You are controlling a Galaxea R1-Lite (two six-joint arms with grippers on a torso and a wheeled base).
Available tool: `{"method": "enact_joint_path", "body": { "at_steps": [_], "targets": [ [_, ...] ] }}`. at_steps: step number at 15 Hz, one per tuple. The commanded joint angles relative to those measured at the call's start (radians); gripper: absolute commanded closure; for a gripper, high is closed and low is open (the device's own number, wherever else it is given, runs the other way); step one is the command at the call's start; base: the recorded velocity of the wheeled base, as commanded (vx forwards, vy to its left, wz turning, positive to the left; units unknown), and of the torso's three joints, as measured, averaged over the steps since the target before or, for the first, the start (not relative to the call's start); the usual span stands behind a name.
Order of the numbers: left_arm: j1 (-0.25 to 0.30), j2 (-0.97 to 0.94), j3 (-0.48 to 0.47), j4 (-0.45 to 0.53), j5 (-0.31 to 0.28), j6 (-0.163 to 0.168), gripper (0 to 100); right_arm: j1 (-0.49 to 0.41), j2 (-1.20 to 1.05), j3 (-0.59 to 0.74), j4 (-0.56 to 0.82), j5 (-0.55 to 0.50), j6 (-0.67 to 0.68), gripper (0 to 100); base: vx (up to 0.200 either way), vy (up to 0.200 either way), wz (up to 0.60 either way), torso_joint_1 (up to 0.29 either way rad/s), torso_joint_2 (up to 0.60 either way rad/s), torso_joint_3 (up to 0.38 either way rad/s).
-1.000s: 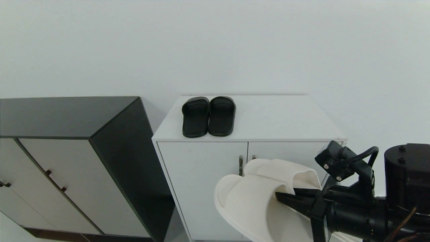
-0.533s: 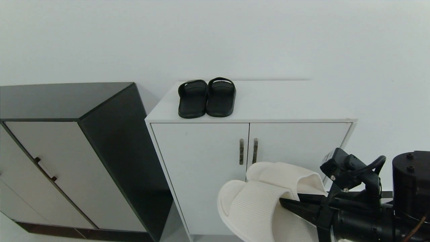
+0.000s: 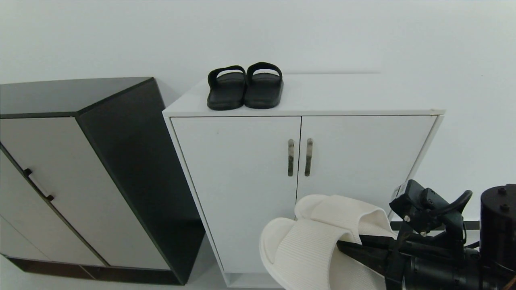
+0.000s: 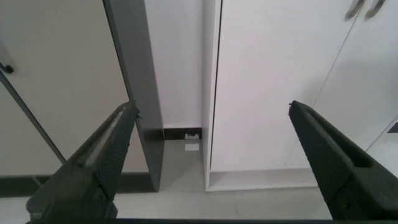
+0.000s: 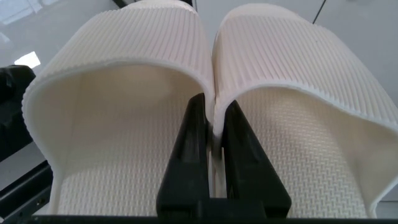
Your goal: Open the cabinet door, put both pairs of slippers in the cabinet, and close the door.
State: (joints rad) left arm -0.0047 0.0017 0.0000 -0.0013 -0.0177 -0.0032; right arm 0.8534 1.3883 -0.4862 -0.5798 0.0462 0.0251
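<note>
White slippers (image 3: 318,237) hung as a pair off the right gripper (image 5: 213,121), low down in front of the white cabinet (image 3: 238,193). The jaws were pinching the two inner edges together, so both came along in one grab. What changed over the last second was really the viewpoint. The whole head view slid, so the cabinet sat higher in the picture and showed more of its front and less of its top. That looked like the camera moving, not the furniture. The held pair barely budged relative to the arm. The upshot was that both door handles (image 3: 299,157) were now fully visible in the middle. The doors were shut, so the opening step hadn't happened yet. The left gripper (image 4: 211,107) had its jaws spread wide with nothing between them, down by the cabinet's lower left corner, so I'd guess it gets the door job. The black slippers (image 3: 244,85) sat side by side on the cabinet top towards its left end, untouched, well apart from both arms. Looks-wise, the white ones were ribbed, cream, soft and open-toed, flopping a little past the jaws. A black cabinet (image 3: 121,161) stood just left of the white one.
</note>
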Motion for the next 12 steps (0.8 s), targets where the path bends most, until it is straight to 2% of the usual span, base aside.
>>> {"method": "enact_joint_path", "body": {
  "at_steps": [1,2,3,4,5,6,7,8,9,11,12],
  "targets": [
    [0.000,0.024,0.000,0.000,0.008,0.000,0,0.004,0.009,0.001,-0.003,0.000,-0.001,100,0.000,0.000,0.00,-0.124,0.46,0.330],
    [0.000,0.041,0.000,-0.003,0.012,-0.006,0,0.004,0.008,0.003,-0.009,-0.003,-0.001,100,0.000,0.000,0.00,-0.119,0.46,0.330],
    [-0.001,0.029,0.000,-0.008,0.010,0.006,0,0.004,0.005,0.009,-0.012,-0.006,-0.002,100,0.000,0.000,0.00,-0.105,0.45,0.334],
    [0.000,0.014,0.000,-0.008,0.008,0.072,0,0.004,0.000,0.020,-0.012,-0.008,-0.008,100,0.000,0.000,0.00,-0.105,0.46,0.359],
    [0.000,0.009,-0.012,-0.008,0.005,0.111,0,0.004,-0.012,0.032,-0.012,-0.008,-0.017,100,0.000,0.000,0.00,-0.090,0.44,0.354],
    [-0.003,0.044,-0.092,-0.003,-0.007,0.106,0,0.004,-0.023,0.034,-0.012,-0.006,-0.019,100,0.000,0.000,0.00,-0.076,0.45,0.369],
    [-0.023,0.153,-0.207,0.001,-0.047,0.058,0,0.004,-0.025,0.035,-0.012,-0.005,-0.019,100,0.000,0.000,0.00,-0.071,0.43,0.373],
    [-0.031,0.258,-0.276,-0.002,-0.067,0.009,0,0.004,-0.012,0.037,-0.011,-0.005,-0.021,100,0.000,0.000,0.00,-0.041,0.45,0.403],
    [-0.031,0.360,-0.314,-0.013,-0.082,0.003,0,0.006,0.000,0.038,-0.012,-0.003,-0.021,100,0.000,0.000,0.00,-0.051,0.43,0.403],
    [-0.046,0.474,-0.322,-0.083,-0.137,0.002,0,0.006,0.011,0.040,-0.012,-0.003,-0.019,100,0.000,0.000,0.00,-0.024,0.33,0.320],
    [-0.064,0.561,-0.307,-0.167,-0.234,-0.001,0,0.006,0.014,0.052,-0.012,-0.003,-0.019,100,0.000,0.000,0.00,0.002,0.14,0.119]
  ]
}}
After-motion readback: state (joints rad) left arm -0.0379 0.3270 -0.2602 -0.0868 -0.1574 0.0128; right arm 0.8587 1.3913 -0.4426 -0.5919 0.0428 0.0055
